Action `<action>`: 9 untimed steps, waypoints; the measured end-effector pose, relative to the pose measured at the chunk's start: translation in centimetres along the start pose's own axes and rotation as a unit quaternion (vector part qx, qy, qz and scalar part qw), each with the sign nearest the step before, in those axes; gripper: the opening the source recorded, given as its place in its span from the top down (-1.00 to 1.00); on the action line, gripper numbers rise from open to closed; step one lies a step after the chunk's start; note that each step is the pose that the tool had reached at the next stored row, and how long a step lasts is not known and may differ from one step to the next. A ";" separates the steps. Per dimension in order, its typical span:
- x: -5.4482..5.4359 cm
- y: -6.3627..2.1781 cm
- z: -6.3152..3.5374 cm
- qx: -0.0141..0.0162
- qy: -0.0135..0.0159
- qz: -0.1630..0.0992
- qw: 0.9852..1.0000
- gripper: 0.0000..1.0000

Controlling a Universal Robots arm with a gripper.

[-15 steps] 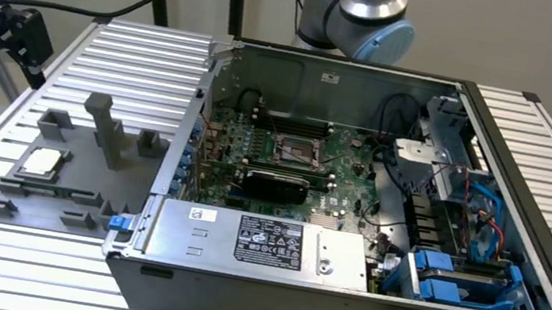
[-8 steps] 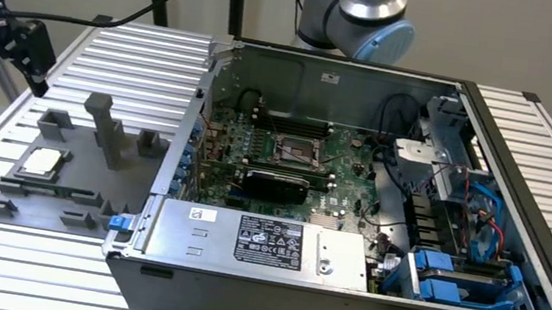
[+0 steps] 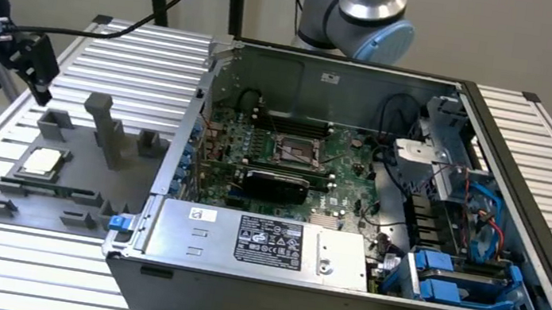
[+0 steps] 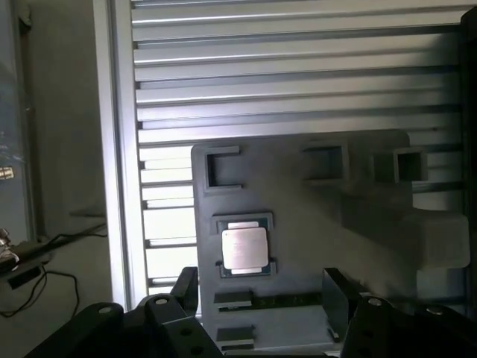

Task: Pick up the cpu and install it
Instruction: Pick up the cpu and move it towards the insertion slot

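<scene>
Cpu (image 4: 244, 248) seated in grey holder (image 4: 298, 224) on bench (image 4: 298, 67); my fingers (image 4: 337, 297) hang above it, spread wide, gripping nothing, aimed downward.

The cpu (image 3: 42, 163) has a pale silvery top. The holder plate (image 3: 45, 203) is plain grey. The motherboard (image 3: 348, 158) is green, the box (image 3: 191, 234) silver with a black label (image 3: 269, 242). The table (image 3: 15, 265) shows silver stripes.
</scene>
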State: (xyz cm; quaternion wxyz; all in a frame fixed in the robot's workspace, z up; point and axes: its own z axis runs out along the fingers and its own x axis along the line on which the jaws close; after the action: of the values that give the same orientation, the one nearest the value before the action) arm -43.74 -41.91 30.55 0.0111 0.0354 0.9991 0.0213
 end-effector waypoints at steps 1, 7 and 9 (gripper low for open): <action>0.0 -0.01 0.17 0.000 0.000 0.000 1.000 -0.54; 0.1 -0.06 1.26 0.000 0.000 0.000 1.000 -0.54; 0.1 -0.08 1.62 0.000 0.000 0.000 1.000 -0.54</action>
State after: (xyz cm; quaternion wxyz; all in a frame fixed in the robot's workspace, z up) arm -43.78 -41.92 28.92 0.0111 0.0354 0.9991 0.0213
